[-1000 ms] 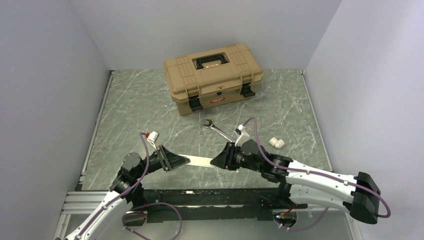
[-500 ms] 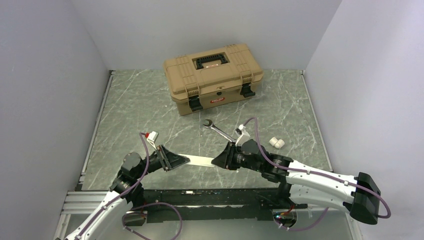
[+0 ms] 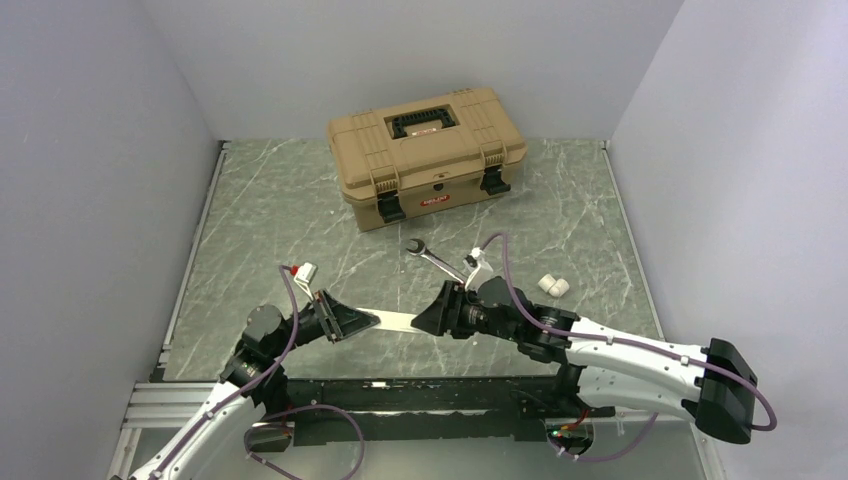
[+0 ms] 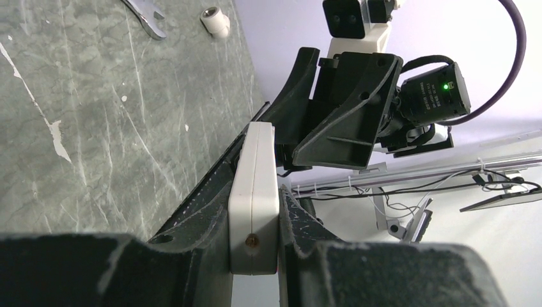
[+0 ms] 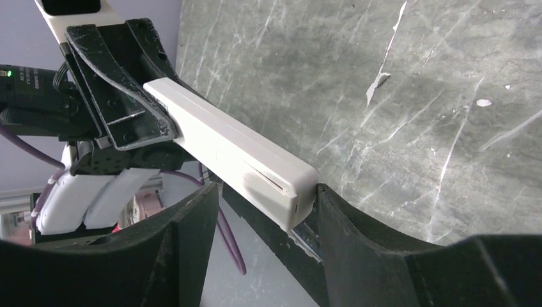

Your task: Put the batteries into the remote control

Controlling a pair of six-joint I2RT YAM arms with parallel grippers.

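Observation:
The remote control [image 3: 400,321], a slim white bar, hangs level just above the table's near edge. My left gripper [image 3: 370,321] is shut on its left end, and the left wrist view shows the remote control [image 4: 254,211] pinched between both pads. My right gripper [image 3: 428,321] stands open around the other end. In the right wrist view the remote control [image 5: 230,148] rests against one finger [image 5: 345,217], with a wide gap to the other finger. A small white pipe fitting lies on the table to the right, beyond my right arm.
A steel wrench [image 3: 436,258] lies on the grey marble table [image 3: 270,230] just behind my right gripper. A tan toolbox [image 3: 425,155] with a black handle stands shut at the back. Walls close in on both sides.
My right gripper has opened its jaws and slid a little to the left along the remote control's end. The left arm and the remote control have stayed put.

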